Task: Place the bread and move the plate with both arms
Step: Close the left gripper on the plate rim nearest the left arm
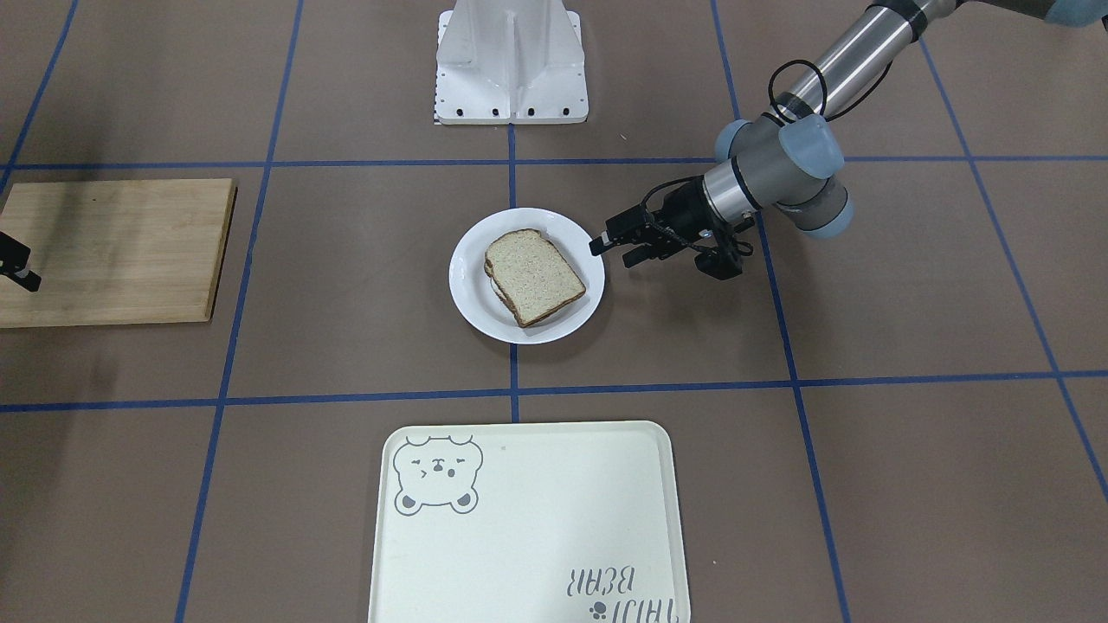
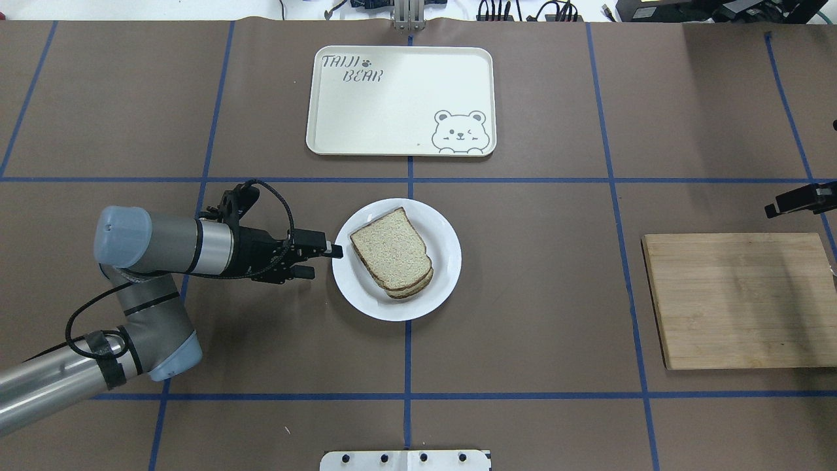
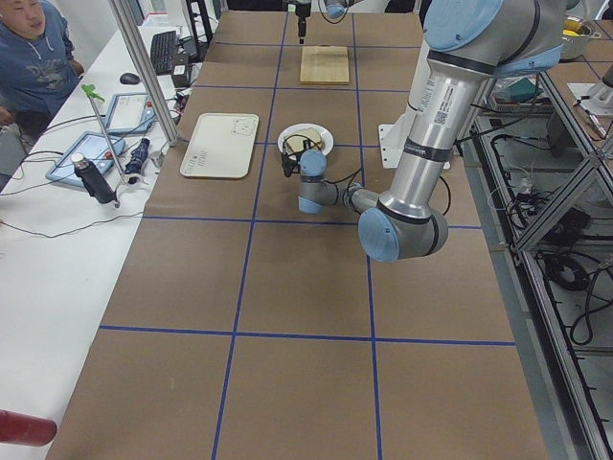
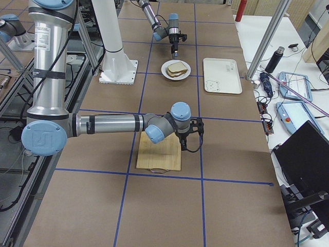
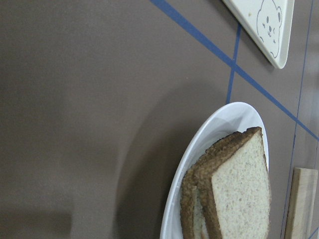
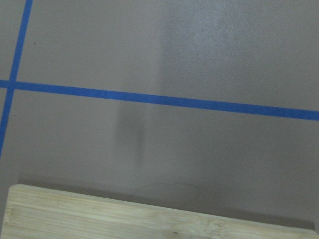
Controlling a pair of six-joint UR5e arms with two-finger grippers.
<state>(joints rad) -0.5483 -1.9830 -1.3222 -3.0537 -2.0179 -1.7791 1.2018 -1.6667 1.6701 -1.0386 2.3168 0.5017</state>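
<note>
Starting on the robot's side of the plate (image 2: 448,261): just the white pedestal (image 2: 405,461), nothing going on there.

Level with the plate, just off its left edge: spotting the left gripper (image 2: 325,260) lying low and sideways, jaws spread, one fingertip right at the plate's left rim and the other hanging short of it. Not pinching anything, far as can be told.

On the plate itself: seeing the bread (image 2: 390,252) lying flat on top of a lower slice (image 2: 418,286), a bit offset, both well inside the rim. So calling the "place bread" half done and the "move plate" half only getting set up. Just a guess from the layout, mind.

Well off to the plate's right: a bare wooden board (image 2: 739,301), plus the right gripper (image 2: 794,201) hovering further right again and a touch beyond. Its jaws are spread, though small and cut off at the edge of the overhead view.

Beyond the plate, across a blue tape line: the cream bear tray (image 2: 399,98), well apart, with nothing on it.

Next move, best guess:
- ease the left jaws over the rim and close on it, top and bottom
- bring the right gripper all the way over to the plate's right rim, since the job wants both arms
- lift level and slow

Worth watching: thin glossy rim, easy to slip, and a loose two-slice stack ready to slide on any tilt.
</note>
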